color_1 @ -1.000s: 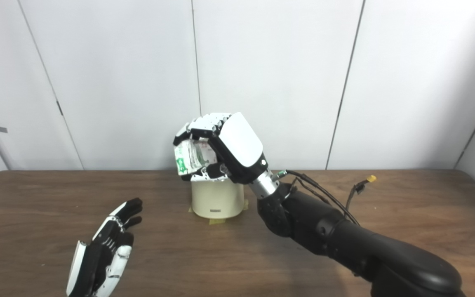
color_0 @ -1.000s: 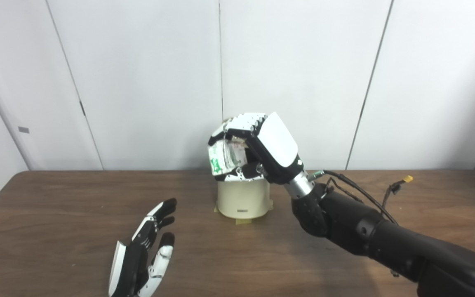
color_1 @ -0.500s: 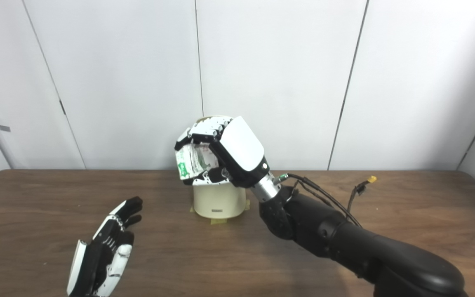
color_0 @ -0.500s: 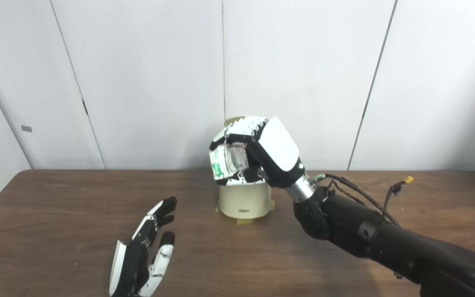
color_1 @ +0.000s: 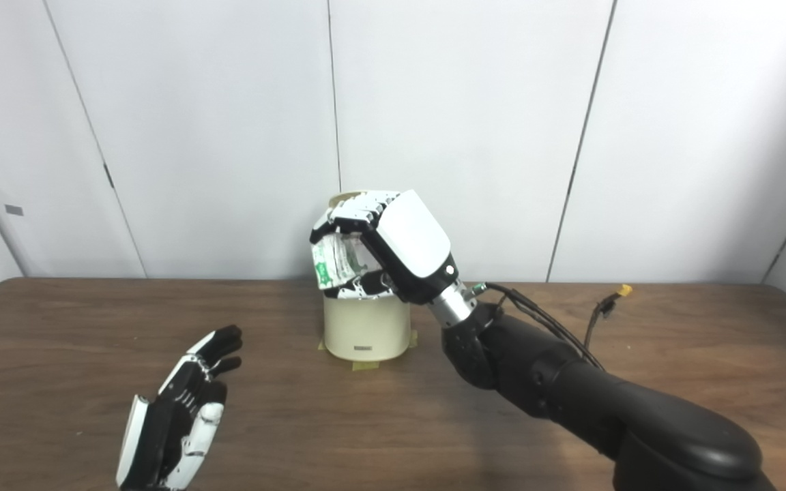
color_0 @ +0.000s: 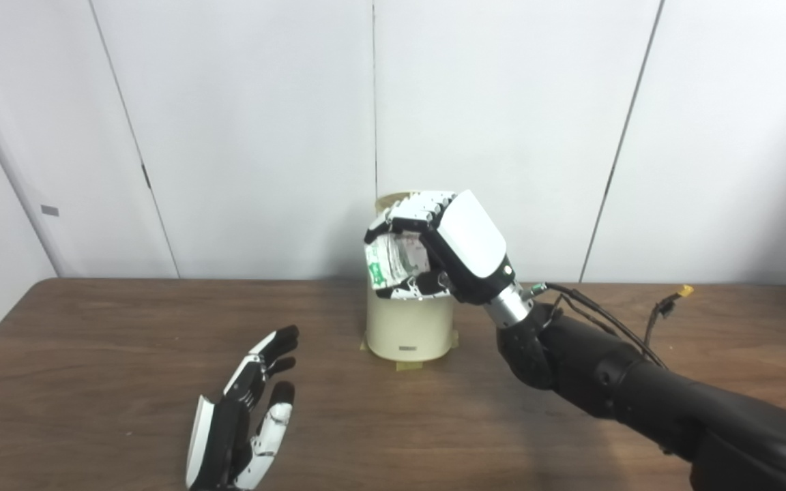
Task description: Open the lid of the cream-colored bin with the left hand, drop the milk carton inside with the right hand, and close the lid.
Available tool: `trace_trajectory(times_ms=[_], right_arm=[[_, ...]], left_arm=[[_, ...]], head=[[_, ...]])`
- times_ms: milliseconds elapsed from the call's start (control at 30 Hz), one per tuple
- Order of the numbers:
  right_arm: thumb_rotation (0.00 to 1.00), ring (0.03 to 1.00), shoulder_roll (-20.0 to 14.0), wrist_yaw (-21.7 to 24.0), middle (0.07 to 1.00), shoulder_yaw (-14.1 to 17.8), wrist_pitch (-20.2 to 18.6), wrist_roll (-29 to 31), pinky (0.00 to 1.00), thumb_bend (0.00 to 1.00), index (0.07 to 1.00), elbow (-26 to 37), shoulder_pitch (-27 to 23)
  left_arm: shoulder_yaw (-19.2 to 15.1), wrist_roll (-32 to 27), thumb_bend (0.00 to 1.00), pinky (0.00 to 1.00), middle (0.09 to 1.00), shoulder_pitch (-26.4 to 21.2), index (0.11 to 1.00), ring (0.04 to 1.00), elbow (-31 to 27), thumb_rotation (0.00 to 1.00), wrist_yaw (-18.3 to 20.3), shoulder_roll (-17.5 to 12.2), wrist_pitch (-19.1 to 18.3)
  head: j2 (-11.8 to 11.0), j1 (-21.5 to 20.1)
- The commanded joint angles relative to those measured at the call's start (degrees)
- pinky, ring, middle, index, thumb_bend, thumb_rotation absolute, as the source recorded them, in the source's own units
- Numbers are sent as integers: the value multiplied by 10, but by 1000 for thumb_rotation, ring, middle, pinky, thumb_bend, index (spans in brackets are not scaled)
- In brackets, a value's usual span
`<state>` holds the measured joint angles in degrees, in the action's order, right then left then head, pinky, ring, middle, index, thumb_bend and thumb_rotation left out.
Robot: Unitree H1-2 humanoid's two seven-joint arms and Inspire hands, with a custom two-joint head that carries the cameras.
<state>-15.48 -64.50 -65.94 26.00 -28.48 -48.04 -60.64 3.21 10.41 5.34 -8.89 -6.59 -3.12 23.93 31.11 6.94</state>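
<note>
The left robot hand (color_0: 243,416) rests low over the wooden counter (color_0: 93,354), fingers spread, holding nothing, well apart from the bin. At centre stands the cream-colored bin (color_0: 409,331), its lid (color_0: 400,199) apparently raised behind. The right robot hand (color_0: 437,249) grips the milk carton (color_0: 391,262) just above the bin's mouth. The dropping step seems in hand; next, those fingers must release. The carton's green print and the bin's small label are unreadable.
</note>
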Motion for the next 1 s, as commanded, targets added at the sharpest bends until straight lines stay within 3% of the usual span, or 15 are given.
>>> trace_trajectory(times_ms=[0,567,967], right_arm=[[0,420,-3,-24,480,5,9,4,385,523,481,-3,-44],[0,427,12,-25,481,-4,9,25,390,523,483,-34,-37],[0,438,14,-25,487,7,9,37,400,523,476,-37,-27]], left_arm=[[12,12,358,794,855,49,844,847,10,696,-7,28,23],[17,44,339,788,848,47,838,844,11,710,-25,30,26],[21,42,333,783,848,48,837,843,11,697,-27,26,25]], head=[[0,1],[-1,8],[1,6]])
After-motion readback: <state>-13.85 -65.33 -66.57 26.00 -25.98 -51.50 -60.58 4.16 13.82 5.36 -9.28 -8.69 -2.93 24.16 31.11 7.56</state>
